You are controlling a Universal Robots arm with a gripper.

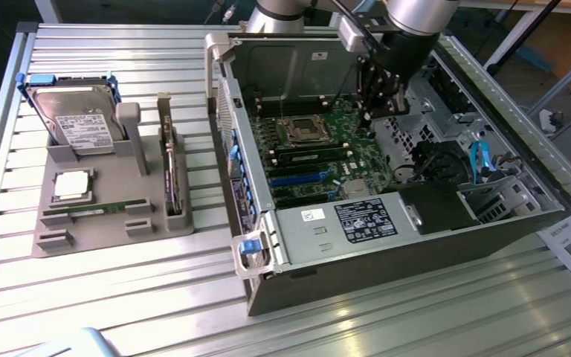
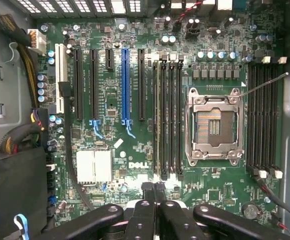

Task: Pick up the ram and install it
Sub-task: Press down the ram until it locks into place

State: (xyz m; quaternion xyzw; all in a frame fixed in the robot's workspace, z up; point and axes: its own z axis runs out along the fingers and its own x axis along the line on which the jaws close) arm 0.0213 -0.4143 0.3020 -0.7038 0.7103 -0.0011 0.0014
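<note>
Slatted aluminium table [image 1: 117,297], exterior view: the ram [image 1: 92,211], a long thin green circuit-board stick, lies flat in a slot of the grey plastic fixture tray [image 1: 107,239] at the exterior view's left, untouched, not yet picked. Just beside it sits the square silver processor chip [image 1: 72,186]; a silver hard drive [image 1: 79,119] stands behind, and a dark expansion card [image 1: 172,175] stands on edge at the tray's side. Well apart from the ram, the black gripper [image 1: 380,110] hangs inside the open black computer case [image 1: 385,245], over the green motherboard [image 2: 115,85], jaws clenched together on nothing [image 2: 153,191]. The long black memory slots [image 2: 168,115] lie beside the silver processor socket [image 2: 213,125]. Risks, as I judge them: the closed fingers reaching the stick cannot take it; a grab drifting sideways takes the processor chip; a skewed hold jams the stick at its slot. The ram looks narrow and level, chips too small to make out.
</note>
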